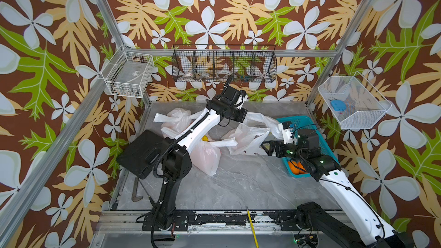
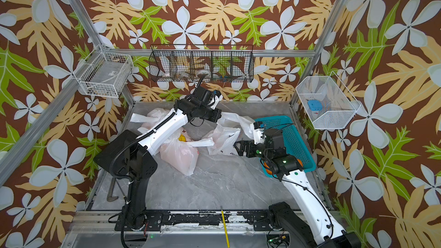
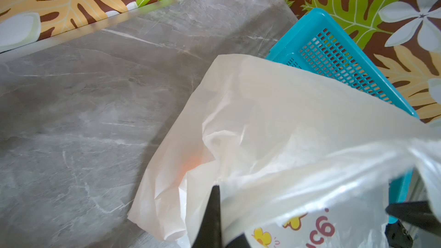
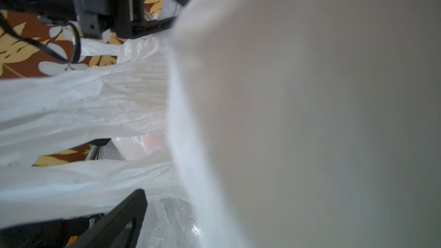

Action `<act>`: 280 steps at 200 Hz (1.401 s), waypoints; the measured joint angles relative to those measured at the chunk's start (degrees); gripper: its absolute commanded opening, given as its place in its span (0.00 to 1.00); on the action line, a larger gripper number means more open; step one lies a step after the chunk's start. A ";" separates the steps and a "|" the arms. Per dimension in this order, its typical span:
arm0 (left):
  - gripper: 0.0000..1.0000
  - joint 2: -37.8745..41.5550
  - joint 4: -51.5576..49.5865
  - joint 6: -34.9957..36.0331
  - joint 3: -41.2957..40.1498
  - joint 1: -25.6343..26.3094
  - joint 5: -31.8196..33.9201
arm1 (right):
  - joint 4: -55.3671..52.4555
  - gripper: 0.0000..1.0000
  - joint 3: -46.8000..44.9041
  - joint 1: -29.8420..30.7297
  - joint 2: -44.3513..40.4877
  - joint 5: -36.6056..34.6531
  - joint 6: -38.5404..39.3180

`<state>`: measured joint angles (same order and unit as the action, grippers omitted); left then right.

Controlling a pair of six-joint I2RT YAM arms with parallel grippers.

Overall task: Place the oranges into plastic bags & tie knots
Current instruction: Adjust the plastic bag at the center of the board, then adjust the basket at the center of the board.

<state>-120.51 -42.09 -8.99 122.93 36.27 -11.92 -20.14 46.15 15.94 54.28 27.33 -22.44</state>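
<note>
Pinching the edge of a white plastic bag, the left pincer is closed on the thin film and holds that side lifted off the grey desk, toward the back. The bag sags from there down to the desk. Its printed side, with yellow flowers and red letters, is nearest the left wrist camera, and a faint orange tint shows through the plastic. The right pincer stands open at the bag's other side, touching or just beside the plastic; in the right wrist view the film fills most of the picture. Behind that arm a teal basket sits at the desk's right edge with oranges in its near corner. Left of centre lie two more bags, bulging and pinkish through the film, partly under the left arm
</note>
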 measured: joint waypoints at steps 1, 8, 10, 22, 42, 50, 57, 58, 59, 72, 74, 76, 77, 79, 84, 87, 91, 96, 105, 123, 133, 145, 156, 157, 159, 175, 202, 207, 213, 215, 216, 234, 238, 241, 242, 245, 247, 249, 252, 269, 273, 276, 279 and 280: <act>0.00 -0.04 0.00 -0.07 0.04 0.00 -0.02 | 0.02 0.99 0.00 0.17 0.02 0.13 0.02; 0.00 -0.31 0.33 -0.44 0.61 0.00 -0.04 | 0.00 0.99 -0.04 0.83 0.09 1.09 0.20; 0.00 -0.39 0.42 -0.52 0.83 0.00 -0.04 | -0.02 0.99 -0.04 0.96 0.07 1.27 0.20; 0.00 -0.98 1.07 -1.40 2.21 -0.22 -0.11 | -0.15 0.99 -0.04 1.27 -0.20 1.46 0.46; 0.00 -1.27 2.91 -3.45 3.45 -2.10 -0.59 | -2.03 0.99 -0.02 1.36 -2.05 2.25 1.27; 0.00 -1.29 3.78 -4.61 3.56 -3.34 -0.55 | -2.80 0.99 -0.02 1.44 -3.32 2.71 1.70; 0.00 -1.36 4.55 -5.49 3.63 -4.57 -0.33 | -3.41 0.99 -0.02 1.49 -4.46 3.04 1.77; 0.00 -1.36 4.61 -5.60 3.63 -4.68 -0.31 | -3.50 0.99 -0.02 1.51 -4.70 3.15 1.81; 0.00 -1.40 4.70 -5.84 3.65 -4.87 -0.22 | -3.54 0.99 -0.02 1.51 -4.79 3.21 1.86; 0.00 -1.57 5.57 -7.37 3.65 -6.93 -0.07 | -4.59 0.99 0.02 1.60 -6.60 4.11 2.16; 0.00 -1.60 5.66 -7.54 3.65 -7.19 0.00 | -4.76 0.99 0.04 1.60 -6.73 4.15 2.19; 0.00 -1.62 5.75 -7.61 3.65 -7.50 0.13 | -5.05 0.99 0.07 1.60 -6.95 4.20 2.23; 0.00 -1.64 5.77 -7.61 3.65 -7.61 0.17 | -5.25 0.99 0.11 1.60 -7.08 4.22 2.27; 0.00 -1.64 5.86 -7.61 3.65 -7.85 0.37 | -5.44 0.99 0.15 1.60 -7.21 4.24 2.34; 0.00 -1.66 5.97 -7.85 3.63 -8.37 0.72 | -6.25 0.99 0.39 1.60 -7.65 4.22 2.47; 0.00 -1.66 6.10 -8.00 3.52 -8.59 0.79 | -6.64 0.99 0.55 1.60 -7.82 4.20 2.60; 0.00 -1.62 6.29 -8.44 3.30 -8.96 0.81 | -7.19 0.99 0.85 1.60 -8.07 4.15 2.86; 0.00 -1.51 6.45 -8.70 2.99 -9.22 0.87 | -7.80 0.99 1.29 1.57 -8.28 4.09 3.15; 0.00 -0.96 6.80 -8.70 1.77 -9.53 0.94 | -8.74 0.99 2.27 1.55 -8.59 3.82 3.19; 0.00 1.03 7.15 -8.66 -1.84 -9.70 1.14 | -10.51 0.99 4.90 1.31 -8.66 1.62 3.39; 0.00 2.45 7.74 -8.66 -4.09 -9.70 1.11 | -12.02 0.99 6.84 0.61 -8.00 -2.01 3.56; 0.00 3.85 8.31 -8.63 -6.01 -9.70 0.90 | -13.20 0.99 8.22 -1.64 -6.78 -6.54 4.11; 0.00 4.48 8.96 -8.44 -6.91 -9.75 0.72 | -14.01 1.00 7.93 -5.09 -5.62 -9.99 4.63; 0.00 4.50 9.01 -8.44 -6.93 -9.75 0.72 | -14.08 1.00 7.85 -5.35 -5.53 -10.19 4.63; 0.00 4.55 9.11 -8.44 -6.99 -9.75 0.72 | -14.19 1.00 7.58 -6.23 -5.31 -10.97 4.63; 0.00 4.57 9.60 -8.44 -7.41 -9.75 0.76 | -15.04 0.97 4.39 -11.82 -3.58 -14.45 4.61; 0.00 4.37 9.73 -8.26 -7.30 -10.01 0.94 | -15.41 0.95 -2.05 -16.15 -1.03 -18.03 4.44; 0.00 4.24 9.75 -8.26 -7.17 -10.03 0.94 | -15.30 0.94 -3.21 -16.37 -0.31 -18.97 4.42; 0.00 4.09 9.77 -8.26 -7.04 -10.05 0.92 | -15.17 0.93 -4.66 -16.46 0.63 -20.09 4.33; 0.00 4.02 9.79 -8.35 -7.02 -10.08 0.90 | -15.06 0.93 -5.09 -16.52 0.90 -20.41 4.24; 0.00 4.00 9.79 -8.37 -6.99 -10.08 0.92 | -15.04 0.92 -5.40 -16.57 1.09 -20.55 4.20; 0.00 3.69 9.79 -8.46 -6.71 -10.12 0.70 | -13.64 0.89 -8.11 -16.70 4.17 -21.35 3.19; 0.00 3.69 9.77 -8.46 -6.71 -10.12 0.68 | -13.29 0.88 -8.31 -16.68 5.03 -21.33 3.21; 0.00 3.69 9.77 -8.48 -6.69 -10.12 0.66 | -13.05 0.87 -8.33 -16.70 5.57 -21.18 3.19; 0.00 3.69 9.77 -8.48 -6.67 -10.12 0.66 | -12.92 0.87 -8.33 -16.72 5.84 -21.16 3.19; 0.00 3.69 9.79 -8.46 -6.62 -10.12 0.63 | -12.61 0.87 -8.28 -16.74 6.43 -21.29 3.19; 0.00 3.69 9.84 -8.46 -6.62 -10.12 0.59 | -12.35 0.86 -8.26 -16.72 6.80 -21.40 3.17; 0.00 3.69 9.88 -8.50 -6.62 -10.12 0.52 | -12.09 0.85 -8.22 -16.72 7.15 -21.53 3.17; 0.00 3.69 9.88 -8.35 -6.62 -10.12 0.46 | -11.78 0.85 -8.17 -16.72 7.69 -21.66 3.19; 0.00 3.72 9.92 -8.46 -6.67 -10.12 0.44 | -9.97 0.80 -7.65 -16.72 10.36 -22.93 3.19; 0.00 3.72 9.92 -8.44 -6.69 -10.12 0.42 | -9.60 0.80 -7.45 -16.72 10.84 -23.21 3.19; 0.00 3.72 9.92 -8.44 -6.69 -10.12 0.42 | -9.40 0.81 -7.32 -16.74 11.15 -23.30 3.17; 0.00 3.72 9.92 -8.44 -6.69 -10.12 0.39 | -9.25 0.81 -7.19 -16.74 11.32 -23.45 3.15; 0.00 3.72 9.92 -8.44 -6.69 -10.12 0.37 | -9.22 0.81 -7.13 -16.74 11.39 -23.58 3.13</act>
<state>-116.79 -32.16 -17.43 116.25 26.15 -11.55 -29.36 39.03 -0.80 65.67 3.75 -19.31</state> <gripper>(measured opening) 0.056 0.802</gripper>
